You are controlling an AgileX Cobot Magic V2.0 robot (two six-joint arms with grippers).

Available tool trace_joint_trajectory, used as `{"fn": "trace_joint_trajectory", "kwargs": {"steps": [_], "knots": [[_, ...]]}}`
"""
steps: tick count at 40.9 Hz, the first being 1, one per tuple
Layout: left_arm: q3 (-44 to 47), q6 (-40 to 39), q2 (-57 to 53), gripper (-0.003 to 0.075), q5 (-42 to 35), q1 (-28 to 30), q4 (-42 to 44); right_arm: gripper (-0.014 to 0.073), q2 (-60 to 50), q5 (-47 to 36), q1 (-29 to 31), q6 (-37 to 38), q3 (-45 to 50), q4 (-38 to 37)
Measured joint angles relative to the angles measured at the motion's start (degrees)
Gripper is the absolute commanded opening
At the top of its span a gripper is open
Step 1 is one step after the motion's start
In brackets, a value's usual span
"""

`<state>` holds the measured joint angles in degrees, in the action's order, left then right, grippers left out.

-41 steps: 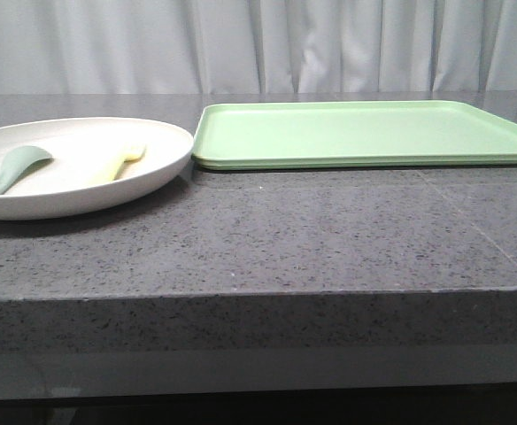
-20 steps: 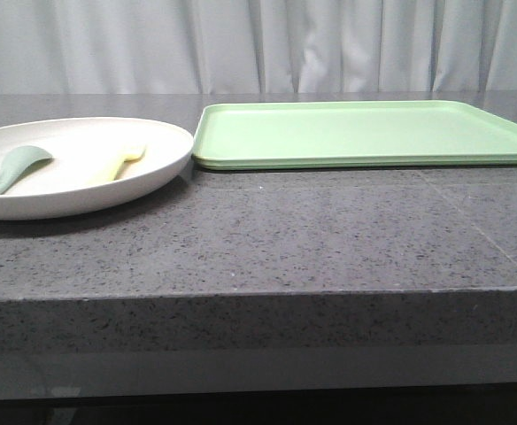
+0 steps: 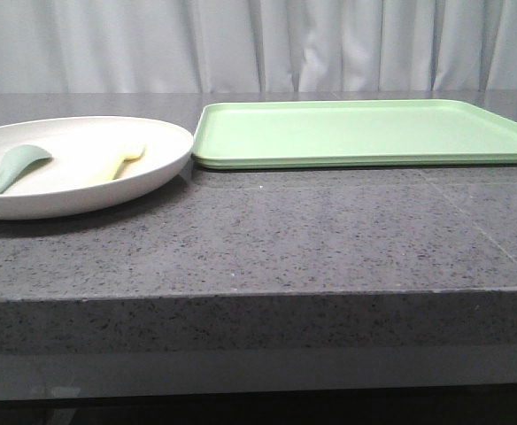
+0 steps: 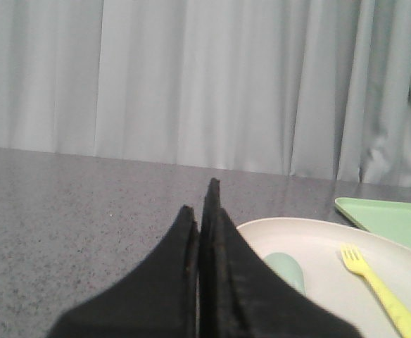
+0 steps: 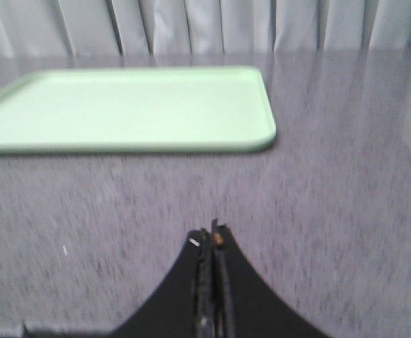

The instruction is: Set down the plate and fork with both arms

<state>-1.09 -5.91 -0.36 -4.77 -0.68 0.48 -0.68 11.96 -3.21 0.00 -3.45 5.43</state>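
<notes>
The cream plate [image 3: 165, 164] rests on the grey counter at the left, its rim close to the green tray's corner. Inside it lies the pale yellow fork [image 3: 124, 162], seen tines-up in the left wrist view, fork [image 4: 378, 287], on the plate [image 4: 318, 236]. My left gripper [image 4: 200, 204] is shut and empty, raised well above counter height, short of the plate. My right gripper [image 5: 212, 236] is shut and empty above bare counter, short of the tray. Neither gripper shows in the front view.
A grey-green spoon [image 3: 11, 168] lies in the plate left of the fork, spoon [image 4: 286, 271] partly behind my left fingers. The flat light-green tray [image 3: 365, 133] sits at the back right, tray [image 5: 128, 109]. The counter's front edge [image 3: 258, 297] drops off. White curtains hang behind.
</notes>
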Motion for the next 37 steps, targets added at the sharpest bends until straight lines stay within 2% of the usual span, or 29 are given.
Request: {"fn": "trace_joint_trajectory", "kwargs": {"steps": [7,15,20,27,30,33,35,37], "knots": [[-9.35,0.0,2.08,-0.0018,5.54,0.0,2.96,-0.0058,3.23,3.38,0.0,0.0,-10.69,0.0],[-22.37,0.0,16.41,-0.0018,11.71,0.0,8.14,-0.0058,17.86,5.01,0.0,0.0,-22.6,0.0],[-27.75,0.0,25.2,-0.0018,15.62,0.0,9.52,-0.0058,26.3,5.01,0.0,0.0,-27.05,0.0],[-31.53,0.09,33.26,-0.0018,16.69,0.0,10.38,-0.0044,32.58,5.1,0.0,0.0,-28.52,0.13],[-31.71,0.09,34.9,-0.0016,16.55,0.0,10.51,0.0016,33.39,5.0,0.0,0.0,-28.52,0.13],[-31.8,0.09,36.01,0.0013,16.55,0.0,10.51,0.0131,33.42,4.64,0.0,0.0,-28.52,0.13],[-31.8,0.09,36.56,0.0073,16.55,0.0,10.51,0.0227,33.42,4.26,0.0,0.0,-28.52,0.13],[-31.8,0.09,37.21,0.0173,16.55,0.0,10.51,0.033,33.42,4.11,0.0,0.0,-28.63,0.13]]}}
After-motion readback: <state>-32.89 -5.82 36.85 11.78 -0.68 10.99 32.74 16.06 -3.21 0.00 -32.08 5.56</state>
